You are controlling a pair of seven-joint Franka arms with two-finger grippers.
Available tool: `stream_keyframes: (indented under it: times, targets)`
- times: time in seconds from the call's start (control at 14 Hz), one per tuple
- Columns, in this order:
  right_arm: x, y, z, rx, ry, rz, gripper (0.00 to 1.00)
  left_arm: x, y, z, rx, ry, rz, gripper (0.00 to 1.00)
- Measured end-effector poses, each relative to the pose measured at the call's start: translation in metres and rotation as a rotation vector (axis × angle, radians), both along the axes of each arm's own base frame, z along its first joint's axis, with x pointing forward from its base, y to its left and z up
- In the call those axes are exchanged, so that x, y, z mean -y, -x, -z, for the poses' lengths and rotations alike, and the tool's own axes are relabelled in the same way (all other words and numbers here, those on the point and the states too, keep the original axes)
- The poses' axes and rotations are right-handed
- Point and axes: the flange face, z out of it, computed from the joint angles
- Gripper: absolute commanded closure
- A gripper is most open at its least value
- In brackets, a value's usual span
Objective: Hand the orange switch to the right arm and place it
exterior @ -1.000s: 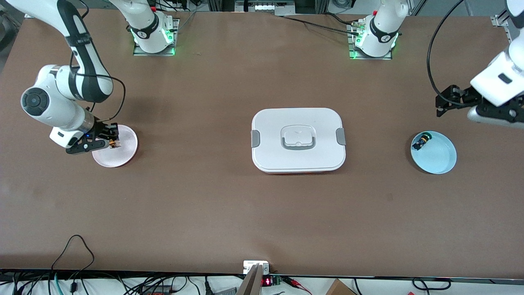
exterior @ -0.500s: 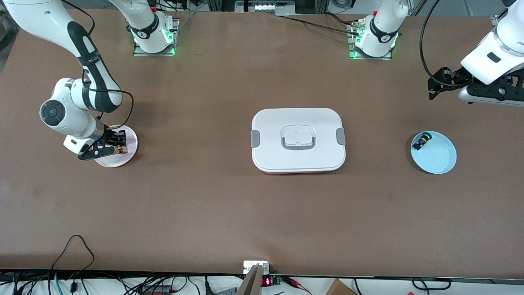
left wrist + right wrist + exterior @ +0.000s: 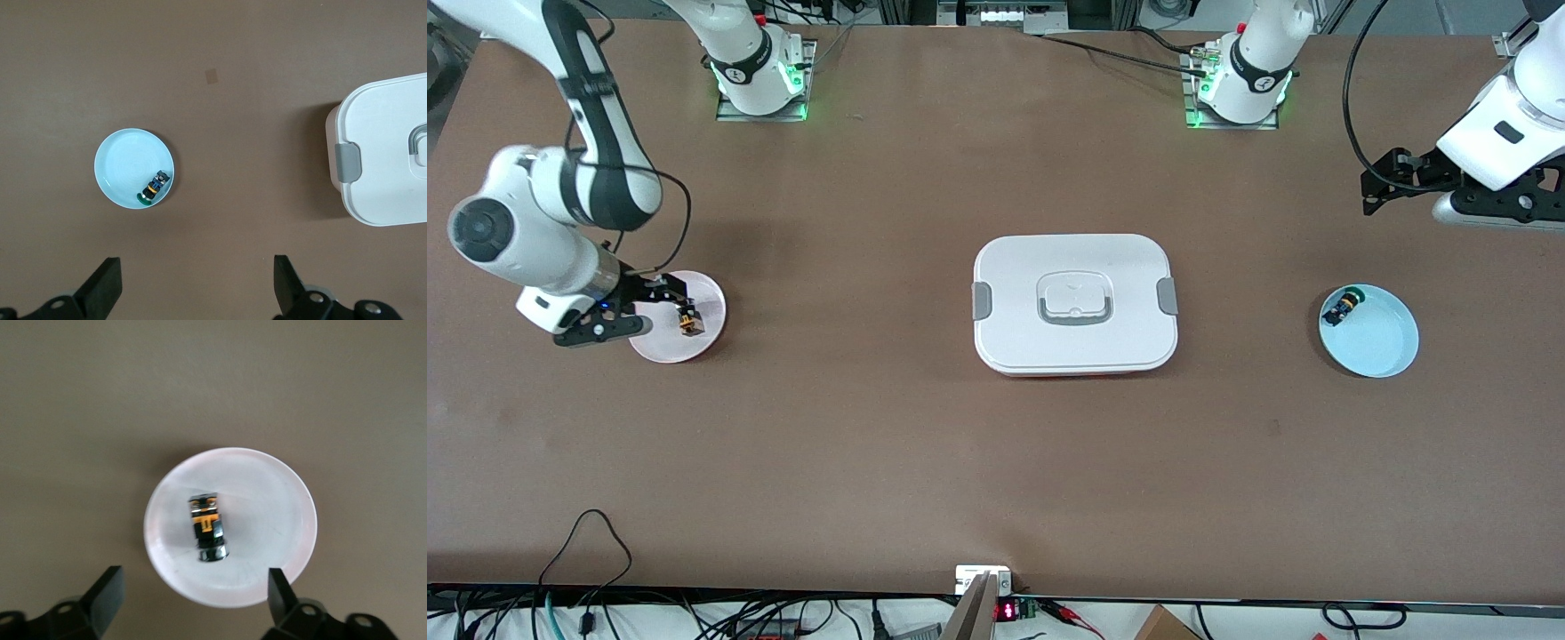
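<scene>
Brown desk [image 3: 871, 444], front view: orange switch [image 3: 687, 321] lies on pink plate [image 3: 704, 342] toward right arm's end; right claw [image 3: 627, 313] over plate edge, released, empty. White lidded box [image 3: 1074, 304] mid-desk. Left claw [image 3: 1378, 191] waits aloft above blue plate [image 3: 1383, 351].

Left wrist view: fingers [image 3: 103, 287] spread; green-capped part [image 3: 152, 189] in blue plate.

Right wrist view: switch on its side in plate. Likely light, rigid, prone to rolling; pinch across black body.
</scene>
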Motion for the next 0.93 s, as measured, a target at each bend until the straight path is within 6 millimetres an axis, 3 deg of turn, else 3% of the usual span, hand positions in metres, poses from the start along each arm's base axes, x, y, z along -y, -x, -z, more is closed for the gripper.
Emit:
stream_keyframes:
  times: [0.29, 0.5, 0.64, 0.93]
  targets:
    - [-0.034, 0.009, -0.134, 0.027, 0.011, -0.004, 0.00, 0.001, -0.001, -0.001, 0.000, 0.000, -0.007, 0.00]
    - [-0.050, 0.020, -0.209, 0.034, -0.001, -0.017, 0.00, 0.001, -0.001, -0.001, 0.000, -0.001, -0.027, 0.00]
    - [-0.056, 0.026, -0.230, 0.023, -0.051, -0.007, 0.00, 0.001, -0.001, -0.001, 0.000, -0.001, -0.031, 0.00]
    - [-0.059, 0.035, -0.238, -0.036, -0.117, 0.010, 0.00, 0.001, -0.002, -0.001, 0.001, 0.000, -0.033, 0.00]
